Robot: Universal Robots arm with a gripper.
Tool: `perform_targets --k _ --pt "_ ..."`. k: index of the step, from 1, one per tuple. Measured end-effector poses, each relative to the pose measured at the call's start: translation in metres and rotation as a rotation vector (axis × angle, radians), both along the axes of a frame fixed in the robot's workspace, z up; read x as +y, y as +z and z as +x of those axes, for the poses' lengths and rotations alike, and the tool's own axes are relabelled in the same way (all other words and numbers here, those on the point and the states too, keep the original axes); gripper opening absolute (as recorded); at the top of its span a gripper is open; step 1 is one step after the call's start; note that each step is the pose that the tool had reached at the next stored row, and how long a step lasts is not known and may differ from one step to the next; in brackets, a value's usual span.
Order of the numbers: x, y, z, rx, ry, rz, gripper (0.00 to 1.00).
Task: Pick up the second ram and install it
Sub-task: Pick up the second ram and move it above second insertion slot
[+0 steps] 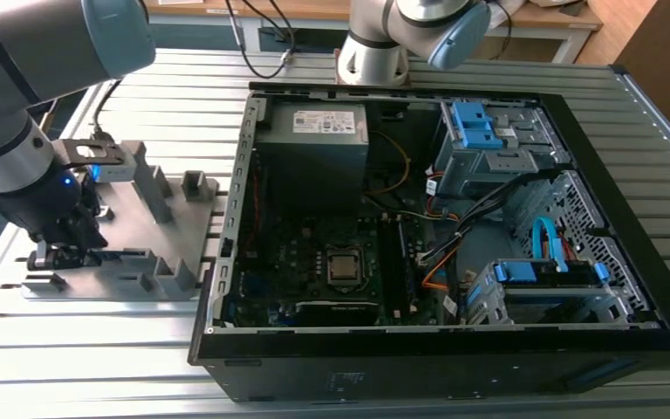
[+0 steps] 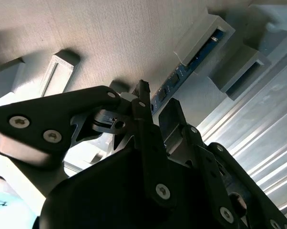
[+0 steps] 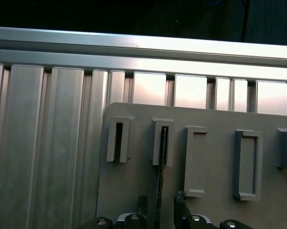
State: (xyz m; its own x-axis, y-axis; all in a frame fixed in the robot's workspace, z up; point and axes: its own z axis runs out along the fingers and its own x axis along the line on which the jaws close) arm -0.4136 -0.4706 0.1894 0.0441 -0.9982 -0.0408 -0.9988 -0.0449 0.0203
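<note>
Over the grey holder tray (image 1: 126, 272), at the exterior view's left, the gripper (image 1: 62, 251) hangs low with its two fingers spread, one at each side of the second ram (image 3: 159, 186). In the first wrist view a small gap shows on both sides, so nothing is pinched yet. The step in hand seems to be the pick-up, with the grasp not closed. Closing calls for the pads to meet the flat faces of the board evenly, and for a lift straight out of the slot, otherwise the stick may jam. The ram stands on its thin edge, with its long axis along the tray plate. One end sits in a slotted block (image 3: 156, 143) and the other end points between the fingers. The open computer case (image 1: 428, 358) lies well apart, at the exterior view's right.
</note>
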Motion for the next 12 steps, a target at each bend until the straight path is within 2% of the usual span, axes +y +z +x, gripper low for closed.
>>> perform_targets --k 5,6,7,9,12 --pt "0.0000 -0.0001 0.0000 -0.0001 0.000 0.0001 0.34" --pt "0.0000 -0.0001 0.0000 -0.0001 0.000 0.0001 0.28" --pt "0.0000 -0.0001 0.0000 0.0000 0.000 0.0001 0.28" --pt "0.0000 -0.0001 0.0000 -0.0001 0.000 0.0002 0.16" --pt "0.0000 -0.0001 0.0000 -0.0001 0.000 0.0002 0.14"
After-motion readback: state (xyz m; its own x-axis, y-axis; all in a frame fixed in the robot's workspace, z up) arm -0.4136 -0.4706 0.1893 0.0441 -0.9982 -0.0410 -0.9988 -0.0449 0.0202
